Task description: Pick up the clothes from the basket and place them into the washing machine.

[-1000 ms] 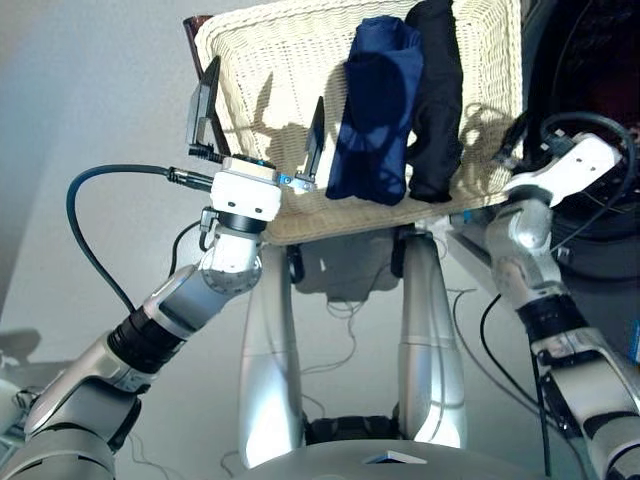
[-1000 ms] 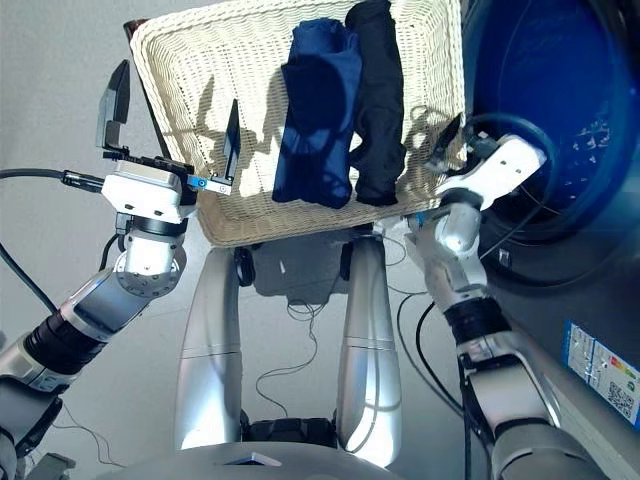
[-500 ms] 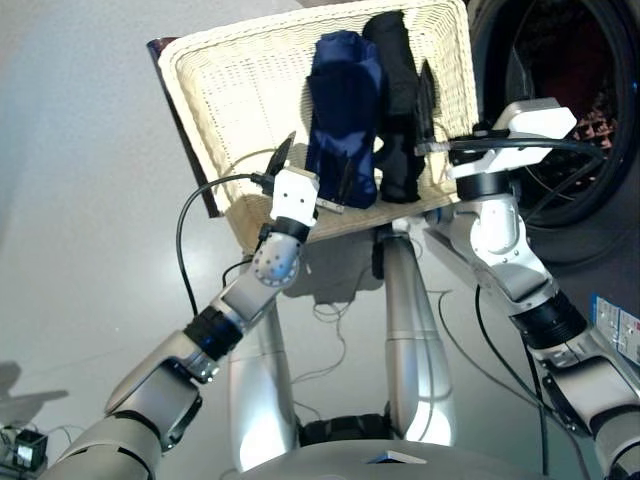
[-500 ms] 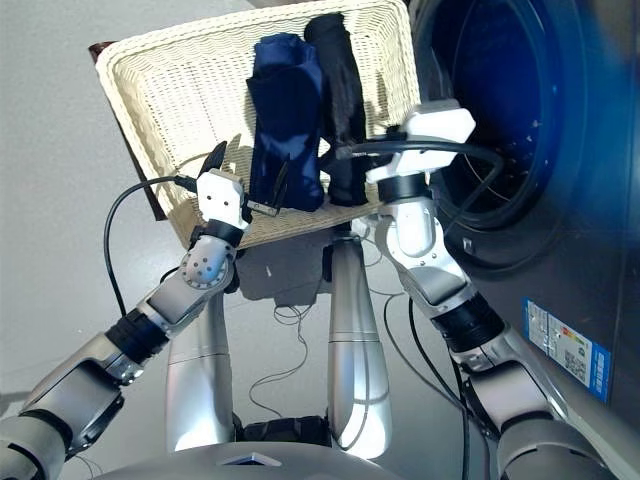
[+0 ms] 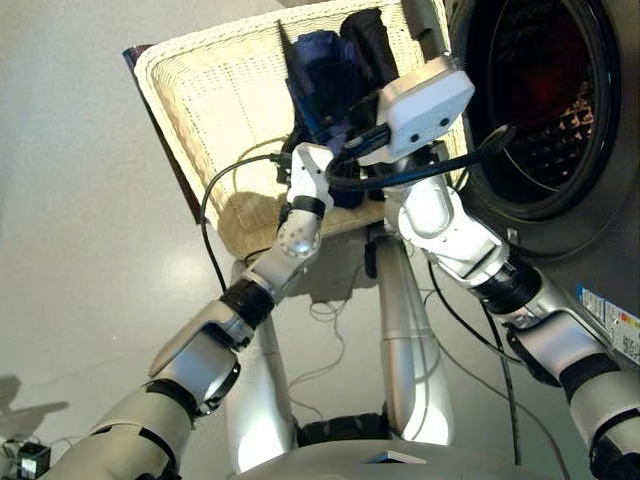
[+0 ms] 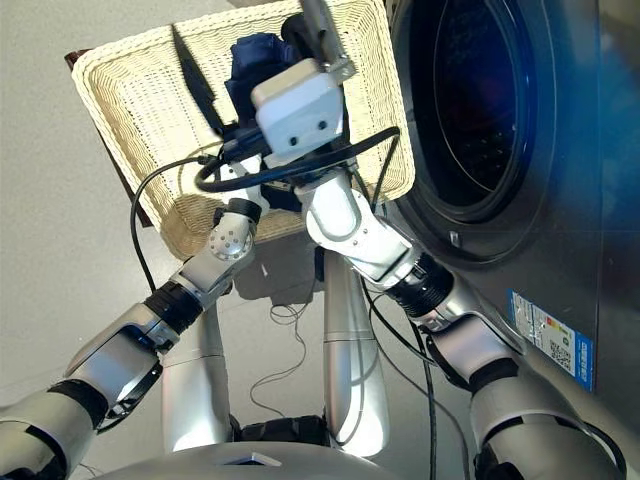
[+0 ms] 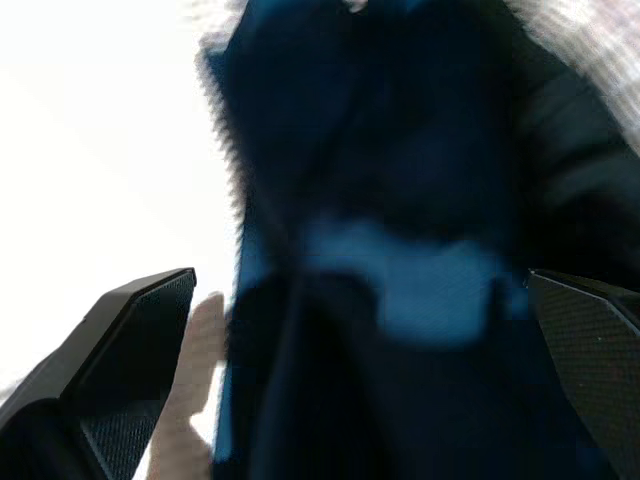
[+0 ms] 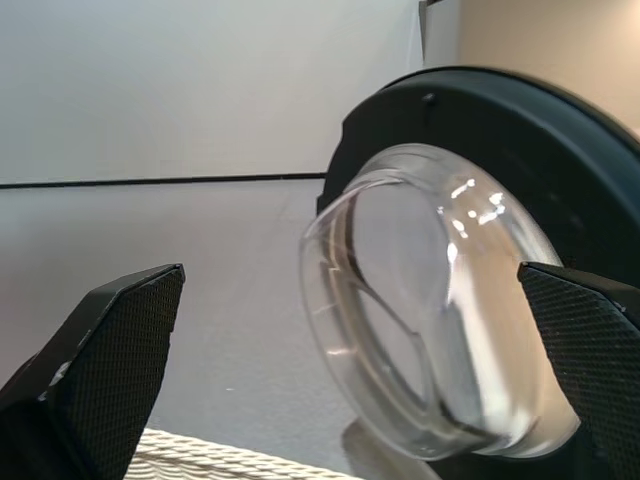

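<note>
L gripper [image 7: 360, 400] spread wide over navy garment [image 7: 400, 250] in basket [image 5: 215, 110]. R gripper [image 8: 340, 400] spread, empty, facing door [image 8: 440, 340] at 3 o'clock. Soft, light, limp cloth; pinch mid-fold, expect sag.

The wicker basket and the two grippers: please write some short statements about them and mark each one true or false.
1. The cream-white woven wicker basket holds a navy blue garment and a black garment side by side. True.
2. The left gripper has its jaws shut on the black garment. False: its jaws are open, with the navy blue garment close in front of them.
3. The round glass door of the dark grey washing machine stands open. True.
4. The right gripper carries a garment. False: its jaws are open and empty, and it faces the round glass door.
</note>
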Robot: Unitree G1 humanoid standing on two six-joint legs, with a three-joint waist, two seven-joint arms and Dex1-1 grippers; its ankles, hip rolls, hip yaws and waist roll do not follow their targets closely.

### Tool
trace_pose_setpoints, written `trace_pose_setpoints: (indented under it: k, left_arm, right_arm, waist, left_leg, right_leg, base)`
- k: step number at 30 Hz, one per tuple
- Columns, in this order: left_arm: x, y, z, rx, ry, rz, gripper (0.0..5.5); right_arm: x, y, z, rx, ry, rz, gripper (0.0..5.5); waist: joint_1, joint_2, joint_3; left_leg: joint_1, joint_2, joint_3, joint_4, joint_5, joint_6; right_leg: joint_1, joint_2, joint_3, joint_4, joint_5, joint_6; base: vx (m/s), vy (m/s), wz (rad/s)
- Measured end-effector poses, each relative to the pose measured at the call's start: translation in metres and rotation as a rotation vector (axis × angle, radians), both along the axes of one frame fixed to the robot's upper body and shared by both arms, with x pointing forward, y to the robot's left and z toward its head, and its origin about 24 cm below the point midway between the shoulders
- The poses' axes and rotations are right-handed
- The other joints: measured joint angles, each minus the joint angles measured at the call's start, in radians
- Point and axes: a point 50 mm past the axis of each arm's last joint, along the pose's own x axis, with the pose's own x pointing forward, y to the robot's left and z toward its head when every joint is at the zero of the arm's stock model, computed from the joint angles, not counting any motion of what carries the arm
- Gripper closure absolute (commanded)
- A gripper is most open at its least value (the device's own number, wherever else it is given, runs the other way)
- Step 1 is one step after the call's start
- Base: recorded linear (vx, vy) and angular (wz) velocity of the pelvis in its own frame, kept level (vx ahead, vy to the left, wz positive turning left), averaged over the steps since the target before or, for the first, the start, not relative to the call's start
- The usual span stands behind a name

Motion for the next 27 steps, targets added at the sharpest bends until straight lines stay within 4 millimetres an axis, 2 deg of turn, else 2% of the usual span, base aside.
trace_pose_setpoints:
  k: [2, 9, 12, 19, 23, 24, 25, 27]
  left_arm:
    - [0.005, 0.007, -0.003, -0.024, 0.035, 0.041, 0.00]
    - [0.018, 0.007, 0.012, -0.097, 0.051, 0.083, 0.00]
    - [0.019, 0.006, 0.015, -0.122, 0.052, 0.099, 0.00]
    - [0.022, 0.007, 0.022, -0.160, 0.035, 0.128, 0.00]
    - [0.023, 0.007, 0.024, -0.177, 0.039, 0.137, 0.00]
    - [0.023, 0.007, 0.024, -0.178, 0.039, 0.140, 3.93]
    - [0.024, 0.009, 0.024, -0.186, 0.040, 0.155, 5.35]
    - [0.025, 0.015, 0.026, -0.213, 0.038, 0.181, 5.50]
  right_arm:
    - [-0.002, 0.003, 0.001, -0.002, -0.002, 0.018, 0.00]
    - [-0.003, 0.007, 0.003, 0.011, 0.020, 0.049, 0.00]
    - [-0.002, 0.006, 0.003, 0.011, 0.022, 0.048, 0.00]
    - [-0.002, 0.008, 0.005, 0.003, 0.032, 0.056, 0.00]
    - [-0.002, 0.007, 0.006, 0.011, 0.044, 0.065, 0.00]
    - [-0.002, 0.007, 0.006, 0.011, 0.044, 0.065, 0.00]
    - [-0.002, 0.007, 0.006, 0.010, 0.044, 0.065, 0.00]
    - [-0.002, 0.006, 0.006, 0.007, 0.040, 0.064, 0.00]
  waist:
    - [-0.005, -0.004, -0.001]
    - [-0.008, -0.011, 0.000]
    - [-0.009, -0.011, 0.000]
    - [-0.005, -0.012, -0.001]
    - [-0.004, -0.014, -0.002]
    - [-0.004, -0.015, -0.003]
    - [-0.004, -0.017, -0.004]
    - [-0.001, -0.017, -0.004]
  left_leg:
    - [-0.014, 0.006, 0.000, 0.012, -0.004, -0.006]
    - [-0.063, 0.021, -0.002, 0.039, -0.009, -0.009]
    - [-0.067, 0.024, -0.001, 0.042, -0.010, -0.010]
    - [-0.087, 0.025, -0.001, 0.043, -0.011, -0.012]
    - [-0.087, 0.025, 0.000, 0.042, -0.016, -0.018]
    - [-0.088, 0.025, -0.001, 0.042, -0.016, -0.018]
    - [-0.089, 0.025, -0.001, 0.043, -0.016, -0.019]
    - [-0.091, 0.024, -0.003, 0.044, -0.016, -0.019]
  right_leg:
    - [-0.013, 0.006, 0.000, 0.004, 0.001, -0.001]
    - [-0.061, 0.021, 0.000, 0.019, 0.005, -0.006]
    - [-0.067, 0.025, 0.002, 0.022, 0.003, -0.011]
    - [-0.093, 0.031, 0.008, 0.019, 0.006, -0.007]
    - [-0.094, 0.034, 0.012, 0.013, 0.010, -0.006]
    - [-0.095, 0.034, 0.013, 0.013, 0.011, -0.007]
    - [-0.097, 0.034, 0.013, 0.014, 0.011, -0.007]
    - [-0.097, 0.035, 0.013, 0.014, 0.012, -0.007]
  base:
    - [0.000, 0.000, 0.000]
    - [0.000, 0.000, 0.000]
    - [0.000, 0.000, 0.000]
    - [0.000, 0.000, 0.000]
    - [0.000, 0.000, 0.000]
    - [0.000, 0.000, 0.000]
    - [0.000, 0.000, 0.000]
    - [0.000, 0.000, 0.000]
